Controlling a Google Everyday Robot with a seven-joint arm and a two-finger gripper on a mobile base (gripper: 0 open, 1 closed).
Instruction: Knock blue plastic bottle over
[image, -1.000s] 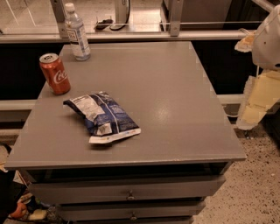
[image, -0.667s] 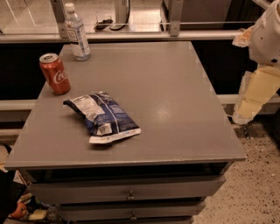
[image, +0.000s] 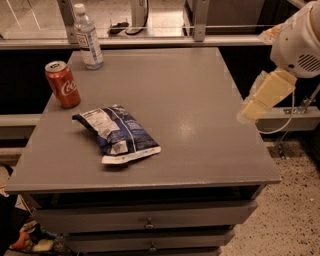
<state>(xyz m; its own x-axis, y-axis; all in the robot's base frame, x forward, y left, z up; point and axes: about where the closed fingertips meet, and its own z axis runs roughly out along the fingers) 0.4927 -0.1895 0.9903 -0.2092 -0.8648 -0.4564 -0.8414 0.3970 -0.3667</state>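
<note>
Matt cream plastic on the pincer (image: 256, 104) over the right edge of the bench (image: 200, 150), a soft sheen on that smooth grey top, and well to the pincer's left the clear blue plastic bottle (image: 88, 37), shiny metal can (image: 62, 84) and glossy crinkled snack bag (image: 117, 132).

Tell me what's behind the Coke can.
The blue plastic bottle stands upright behind the Coke can, apart from it, with none of it covered. The gripper hangs at the right edge of the table.

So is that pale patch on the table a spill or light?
Camera view: just glare, light reflecting off the table right of the snack bag; the gripper, at the table's right edge, is brightly lit; the drawers below sit in shadow.
</note>
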